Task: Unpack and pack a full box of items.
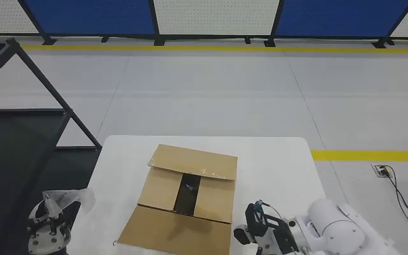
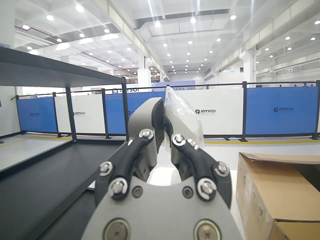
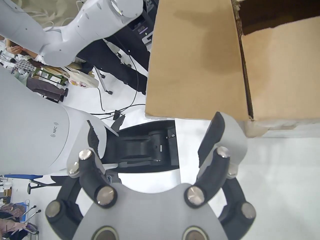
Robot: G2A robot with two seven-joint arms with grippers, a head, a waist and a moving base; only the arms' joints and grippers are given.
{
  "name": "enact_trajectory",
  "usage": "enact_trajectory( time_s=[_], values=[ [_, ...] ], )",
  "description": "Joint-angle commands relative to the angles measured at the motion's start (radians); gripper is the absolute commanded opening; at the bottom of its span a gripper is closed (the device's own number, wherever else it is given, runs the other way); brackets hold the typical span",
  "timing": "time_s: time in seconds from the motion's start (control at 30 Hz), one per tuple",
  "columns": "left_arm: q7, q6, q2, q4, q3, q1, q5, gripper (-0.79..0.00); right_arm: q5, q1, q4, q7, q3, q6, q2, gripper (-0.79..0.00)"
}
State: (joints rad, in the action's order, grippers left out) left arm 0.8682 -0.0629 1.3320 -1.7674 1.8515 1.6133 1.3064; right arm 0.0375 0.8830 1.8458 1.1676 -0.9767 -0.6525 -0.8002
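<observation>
- The cardboard box (image 1: 191, 191) stands about mid-way across the white desk (image 1: 274, 159), turned a little askew to the desk's edges.
- Its two inner top flaps are folded in but do not meet, which leaves a dark slot down the middle. The far flap and the near flap jut outward. What lies inside the slot is too dark to tell.
- The left pincer (image 2: 163, 106) is clamped together on a clear plastic bag (image 2: 183, 118). The crinkled bag sticks up past the fingertips, and its contents cannot be made out.
- Seen from the top, this pincer and its bag are at the near left, beyond the desk's left edge and well apart from the box. They are over the dark surface of a black shelf rack (image 2: 50, 176) that stands to the left of the desk.
- The right pincer (image 3: 155, 136) has its fingers spread wide apart. It is low over the desk at the near right, just beside the box's near right corner. Whether a fingertip touches the cardboard, I cannot tell.
- On the floor beyond the desk runs a yellow line (image 1: 210, 47), with blue and white partition panels (image 1: 217, 16) along the far side.
</observation>
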Motion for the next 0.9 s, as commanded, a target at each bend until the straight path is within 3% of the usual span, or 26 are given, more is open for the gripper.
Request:
enact_trajectory(
  time_s=[0.0,0.23,0.5,0.73,0.87],
  values=[
    [0.001,0.0,0.0,-0.001,0.0,0.003,-0.001,-0.785,-0.005,-0.005,-0.004,0.021,0.02,0.021,0.003,0.0],
    [-0.007,0.001,0.002,0.004,-0.018,-0.009,0.014,-0.785,0.021,-0.022,-0.033,0.009,0.135,0.009,0.005,0.0],
    [-0.008,0.007,0.002,0.004,-0.017,-0.01,0.018,-0.785,0.029,-0.124,-0.11,-0.108,0.27,-0.056,-0.062,0.0],
    [0.006,0.013,0.004,0.0,0.005,0.014,-0.002,-0.785,0.031,-0.171,-0.131,-0.244,0.224,-0.078,-0.082,0.0],
    [0.011,0.012,0.005,-0.005,0.012,0.023,-0.009,-0.785,0.033,-0.182,-0.142,-0.318,0.172,-0.018,-0.082,0.0]
  ],
)
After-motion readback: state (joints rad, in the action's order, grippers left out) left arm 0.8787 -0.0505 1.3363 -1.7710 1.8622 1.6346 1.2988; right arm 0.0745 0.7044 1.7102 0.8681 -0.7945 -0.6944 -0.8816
